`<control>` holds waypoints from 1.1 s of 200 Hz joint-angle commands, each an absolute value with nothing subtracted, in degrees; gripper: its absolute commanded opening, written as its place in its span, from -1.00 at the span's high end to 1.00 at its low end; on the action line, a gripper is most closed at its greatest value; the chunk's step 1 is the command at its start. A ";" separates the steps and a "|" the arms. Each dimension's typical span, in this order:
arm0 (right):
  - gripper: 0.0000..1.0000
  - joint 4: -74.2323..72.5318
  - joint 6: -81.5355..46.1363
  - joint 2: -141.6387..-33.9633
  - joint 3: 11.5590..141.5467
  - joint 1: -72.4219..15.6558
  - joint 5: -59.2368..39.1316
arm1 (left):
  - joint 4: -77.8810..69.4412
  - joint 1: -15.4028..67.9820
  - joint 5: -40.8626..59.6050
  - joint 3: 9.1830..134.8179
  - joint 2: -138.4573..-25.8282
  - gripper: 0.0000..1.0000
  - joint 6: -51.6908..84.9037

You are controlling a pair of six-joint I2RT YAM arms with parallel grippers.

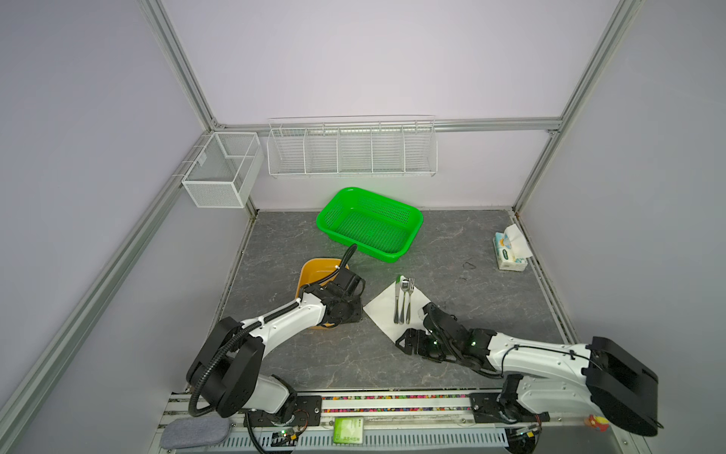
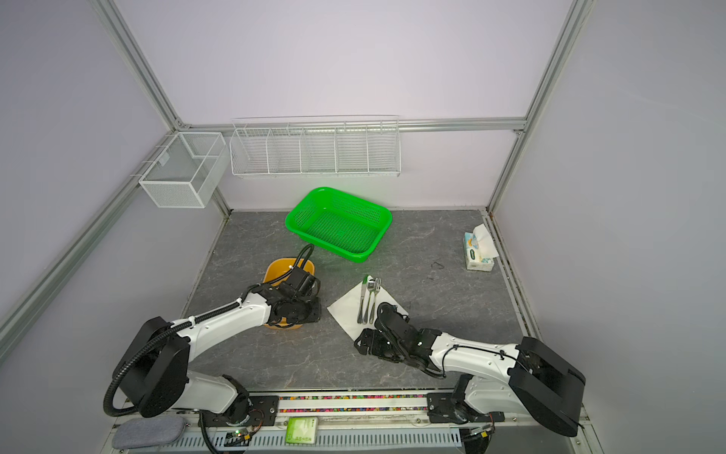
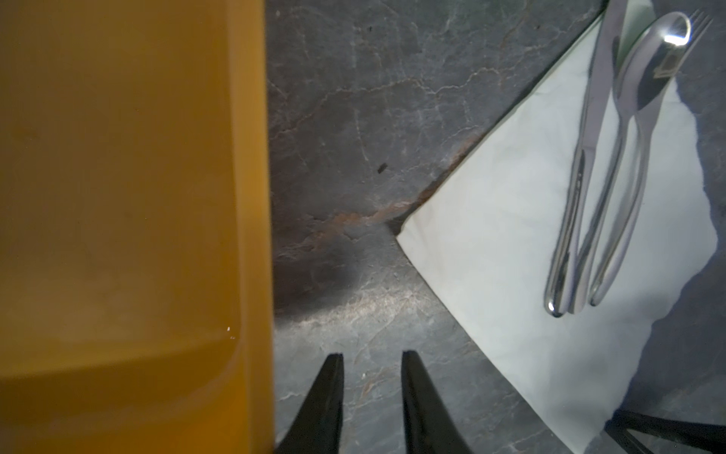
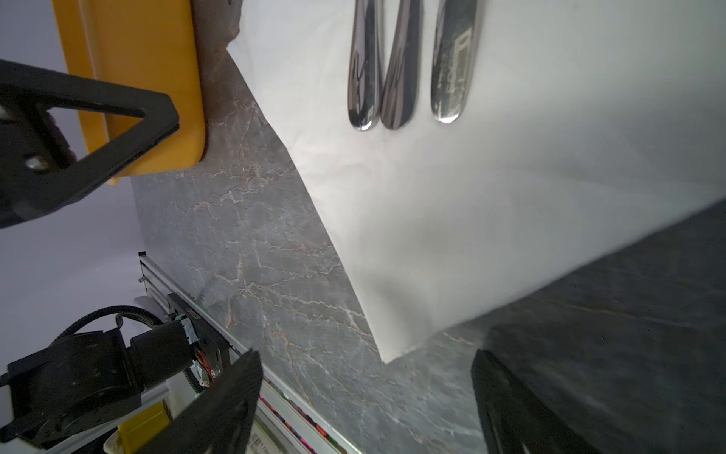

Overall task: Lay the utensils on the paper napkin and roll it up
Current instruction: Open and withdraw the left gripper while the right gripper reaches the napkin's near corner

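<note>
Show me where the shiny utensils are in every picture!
Top view: the utensils lie mid-table on the paper napkin.
Top view: utensils mid-table again.
Left wrist: whole, on the napkin, away from the orange tray.
Right wrist: only their handle ends show, on the napkin.
Shared landmark: the white napkin under them.

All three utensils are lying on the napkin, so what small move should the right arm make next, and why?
Probably ease the right gripper down and close it on the near corner of the paper napkin. The utensils lie side by side on the sheet, that corner sits just ahead of the open jaws, and nothing is rolled yet.
</note>
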State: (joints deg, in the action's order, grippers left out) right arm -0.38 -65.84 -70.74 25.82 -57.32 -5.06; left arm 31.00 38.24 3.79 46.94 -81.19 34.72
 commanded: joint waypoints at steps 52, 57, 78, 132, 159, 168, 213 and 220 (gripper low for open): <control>-0.72 -8.28 -69.62 -72.85 23.94 -57.92 -7.10 | 25.80 37.97 5.89 44.30 -71.55 0.38 31.73; -0.72 -8.29 -69.40 -72.99 24.06 -57.96 -6.91 | 25.83 37.97 5.81 44.24 -71.34 0.38 31.73; -0.72 -9.29 -69.60 -73.67 24.26 -57.97 -5.71 | 25.58 37.97 5.05 44.26 -70.11 0.39 31.64; -0.74 -11.34 -67.39 -72.58 25.97 -56.47 -3.38 | 24.74 37.92 2.78 44.82 -67.42 0.36 31.07; -0.74 -11.21 -67.24 -72.78 26.28 -55.56 -3.41 | 24.37 37.96 3.23 44.09 -66.98 0.36 31.29; -0.74 -11.25 -67.17 -72.54 26.29 -55.21 -3.18 | 23.97 37.94 3.60 43.83 -66.97 0.36 31.29; -0.78 -10.35 -65.92 -71.19 27.59 -52.94 -3.24 | 20.81 37.97 9.35 43.84 -68.59 0.33 30.13; -0.78 -10.20 -65.83 -71.28 27.76 -52.30 -3.39 | 20.27 37.97 10.95 43.90 -69.23 0.33 29.89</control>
State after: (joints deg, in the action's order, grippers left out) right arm -10.35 -65.80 -72.55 26.00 -53.80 -4.12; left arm 23.46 38.24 6.13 44.29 -67.96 31.79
